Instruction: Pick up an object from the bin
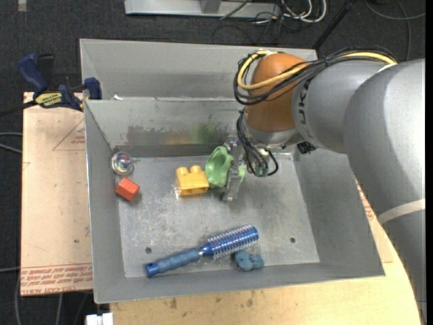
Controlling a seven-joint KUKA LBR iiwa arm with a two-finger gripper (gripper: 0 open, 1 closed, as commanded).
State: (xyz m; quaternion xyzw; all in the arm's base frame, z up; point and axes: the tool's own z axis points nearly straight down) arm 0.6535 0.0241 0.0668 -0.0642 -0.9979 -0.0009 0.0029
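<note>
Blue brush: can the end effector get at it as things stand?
Likely yes: brush lies uncovered, in the open near the end effector; only a blue lump sits by its head.

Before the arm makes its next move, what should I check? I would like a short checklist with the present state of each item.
1. Gripper low beside the green curved thing, mid bin: ok.
2. Grip on the green curved thing: cannot tell.
3. Yellow brick apart from it: cannot tell, they lie very close.
4. Blue hairbrush and small blue lump out of the way, at the view's bottom: ok.
5. Red block and clear ball out of the way, at the left: ok.
</note>
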